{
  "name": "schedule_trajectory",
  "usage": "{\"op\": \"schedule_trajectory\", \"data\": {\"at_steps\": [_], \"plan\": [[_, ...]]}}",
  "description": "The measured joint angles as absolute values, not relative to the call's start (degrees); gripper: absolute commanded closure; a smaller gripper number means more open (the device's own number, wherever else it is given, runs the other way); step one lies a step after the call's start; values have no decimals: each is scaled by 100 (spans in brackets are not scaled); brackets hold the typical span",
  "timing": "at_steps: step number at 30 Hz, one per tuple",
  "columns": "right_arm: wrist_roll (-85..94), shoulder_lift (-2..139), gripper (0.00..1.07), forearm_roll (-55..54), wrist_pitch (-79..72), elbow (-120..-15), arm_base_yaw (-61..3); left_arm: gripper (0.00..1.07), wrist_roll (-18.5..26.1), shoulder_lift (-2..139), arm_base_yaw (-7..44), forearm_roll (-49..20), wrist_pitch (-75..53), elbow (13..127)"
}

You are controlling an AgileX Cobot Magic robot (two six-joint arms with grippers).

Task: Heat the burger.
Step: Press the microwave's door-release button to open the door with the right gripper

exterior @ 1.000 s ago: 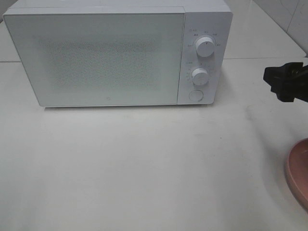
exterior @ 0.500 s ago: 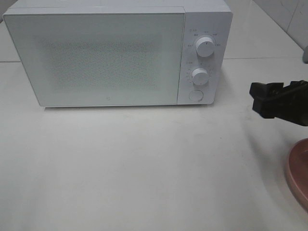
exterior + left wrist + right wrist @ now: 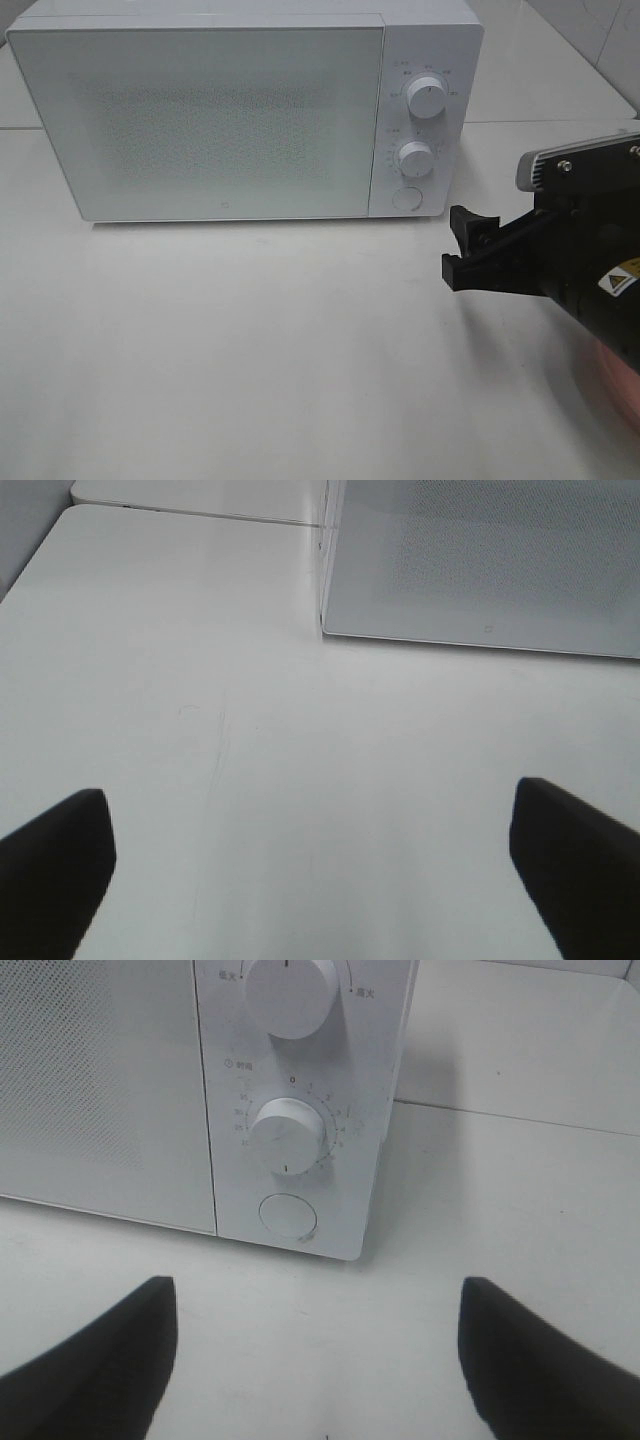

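Two grippers: both black, both with jaws spread, neither holding anything.
Landmark: white microwave [image 3: 230, 120] at the back of the white table [image 3: 250, 350]. Its door is shut and the speckled window panel faces the high camera.
Control panel: on the microwave's right end. The upper knob [image 3: 427, 98] is on top, the lower knob [image 3: 414, 156] is directly under it, and the round button [image 3: 406, 198] is lowest.
Right gripper [image 3: 458, 250]: in front of the microwave and just off its right front corner, above the table. The tips point toward the control panel without touching it. The jaws stand wide apart, and the wrist view shows only bare table between the two dark fingers [image 3: 100, 1360].
Right wrist view: the lower knob and round button sit centred ahead of the gripper, and the upper knob is cut off at the frame edge.
Left gripper [image 3: 312, 870]: outside the high view. Its wrist view puts it over the table, facing the microwave's left front corner and well apart from it. The fingers are fully spread with nothing between them.
Task item: the burger cannot be made out in any view, so its position cannot be told.
Pink plate [image 3: 612, 385]: a sliver of rim shows under the right arm, right of the microwave and nearer the camera. The arm hides what lies on it.
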State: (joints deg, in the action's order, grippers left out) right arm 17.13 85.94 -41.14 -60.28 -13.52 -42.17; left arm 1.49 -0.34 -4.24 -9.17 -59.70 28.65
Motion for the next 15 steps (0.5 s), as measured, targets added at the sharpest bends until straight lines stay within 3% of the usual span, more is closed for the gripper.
{"op": "schedule_trajectory", "data": {"at_steps": [7,15], "plan": [[1719,9179,32,-5329,-6612,-1455,-5134,6,149,-34,-424,-917,-5970,2865],[1719,9609,32,-5621,-6646,-1816,-5414,6,149,-34,-424,-917,-5970,2865]]}}
